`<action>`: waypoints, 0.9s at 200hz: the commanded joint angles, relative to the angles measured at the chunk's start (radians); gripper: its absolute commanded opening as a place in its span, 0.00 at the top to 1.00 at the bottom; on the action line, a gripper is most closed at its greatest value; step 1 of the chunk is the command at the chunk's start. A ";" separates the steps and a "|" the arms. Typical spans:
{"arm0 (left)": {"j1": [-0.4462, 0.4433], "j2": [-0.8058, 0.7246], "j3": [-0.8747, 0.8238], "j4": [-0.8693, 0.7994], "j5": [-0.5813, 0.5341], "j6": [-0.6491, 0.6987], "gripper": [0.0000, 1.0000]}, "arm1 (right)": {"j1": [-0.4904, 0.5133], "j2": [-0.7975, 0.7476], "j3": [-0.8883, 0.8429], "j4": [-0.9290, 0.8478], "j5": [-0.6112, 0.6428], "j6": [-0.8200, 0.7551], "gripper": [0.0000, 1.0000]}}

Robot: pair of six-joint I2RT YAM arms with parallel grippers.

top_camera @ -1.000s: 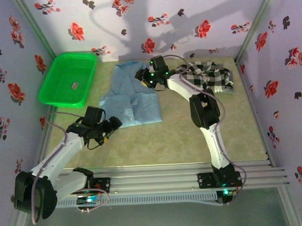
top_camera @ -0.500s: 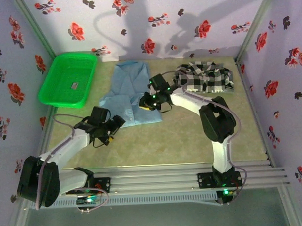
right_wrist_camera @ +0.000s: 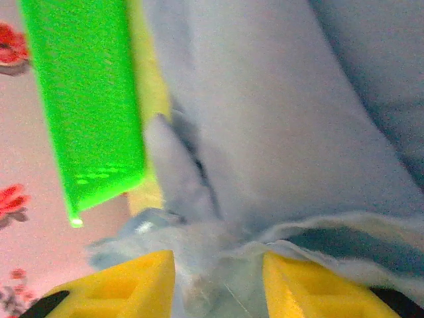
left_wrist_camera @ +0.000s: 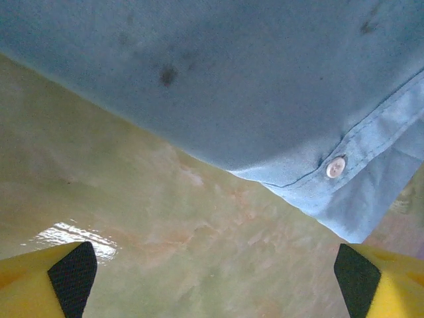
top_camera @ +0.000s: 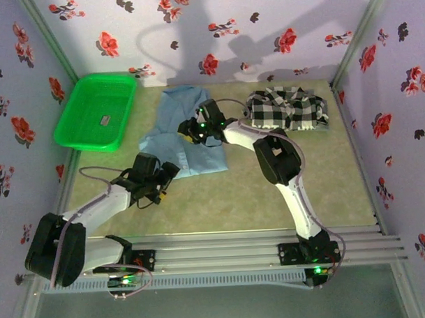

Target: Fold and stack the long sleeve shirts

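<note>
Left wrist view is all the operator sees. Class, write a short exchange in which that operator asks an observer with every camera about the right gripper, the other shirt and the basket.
Operator: I see the blue shirt's hem and bare table. Where is the right gripper?
Observer: The right gripper is over the blue shirt's middle, with cloth bunched between its fingers.
Operator: Where's the checked shirt?
Observer: The checked shirt lies apart, to the blue one's right, near the table's far edge.
Operator: And the basket?
Observer: The basket sits at the far left, off both shirts.
</note>
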 commanded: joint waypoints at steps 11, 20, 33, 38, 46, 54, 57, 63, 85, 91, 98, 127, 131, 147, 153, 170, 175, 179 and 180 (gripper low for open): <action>-0.029 0.063 -0.030 0.125 -0.056 -0.098 0.04 | -0.030 -0.021 -0.002 0.017 -0.010 0.000 0.59; -0.033 0.088 -0.028 0.179 -0.059 -0.122 0.04 | -0.033 -0.068 -0.014 -0.117 0.040 -0.097 0.59; -0.037 0.131 -0.011 0.225 -0.063 -0.148 0.04 | -0.032 -0.130 -0.019 -0.305 0.112 -0.248 0.59; -0.038 0.146 -0.004 0.237 -0.066 -0.155 0.05 | -0.033 -0.148 -0.023 -0.353 0.131 -0.294 0.59; -0.039 0.167 0.011 0.250 -0.074 -0.163 0.05 | -0.032 -0.169 -0.032 -0.426 0.161 -0.356 0.59; -0.040 0.185 0.026 0.259 -0.084 -0.167 0.05 | -0.030 -0.184 -0.039 -0.501 0.200 -0.417 0.59; -0.040 0.193 0.031 0.262 -0.086 -0.169 0.05 | -0.030 -0.189 -0.043 -0.523 0.215 -0.435 0.59; -0.040 0.206 0.041 0.268 -0.094 -0.173 0.05 | -0.031 -0.197 -0.059 -0.560 0.243 -0.468 0.60; -0.039 0.282 0.077 0.303 -0.103 -0.178 0.09 | -0.029 -0.224 -0.141 -0.594 0.310 -0.521 0.61; -0.039 0.305 0.088 0.306 -0.103 -0.178 0.10 | -0.025 -0.228 -0.162 -0.591 0.322 -0.532 0.61; -0.038 0.329 0.103 0.309 -0.102 -0.174 0.13 | -0.020 -0.231 -0.180 -0.595 0.343 -0.546 0.62; -0.031 0.402 0.177 0.202 -0.121 -0.095 0.26 | 0.016 -0.230 -0.240 -0.604 0.416 -0.568 0.66; -0.030 0.408 0.187 0.189 -0.124 -0.083 0.29 | 0.020 -0.233 -0.251 -0.599 0.419 -0.565 0.66; -0.019 0.428 0.221 0.143 -0.125 -0.039 0.34 | 0.049 -0.238 -0.288 -0.583 0.437 -0.557 0.67; -0.014 0.430 0.232 0.127 -0.125 -0.026 0.35 | 0.059 -0.239 -0.296 -0.589 0.446 -0.553 0.68; -0.003 0.429 0.266 0.082 -0.128 0.021 0.36 | 0.096 -0.253 -0.338 -0.581 0.443 -0.510 0.71; 0.003 0.430 0.283 0.060 -0.125 0.039 0.36 | 0.106 -0.257 -0.352 -0.576 0.441 -0.499 0.72; 0.007 0.433 0.298 0.040 -0.124 0.056 0.36 | 0.117 -0.264 -0.364 -0.574 0.438 -0.490 0.72; 0.007 0.433 0.302 0.034 -0.123 0.060 0.36 | 0.120 -0.265 -0.365 -0.574 0.438 -0.487 0.72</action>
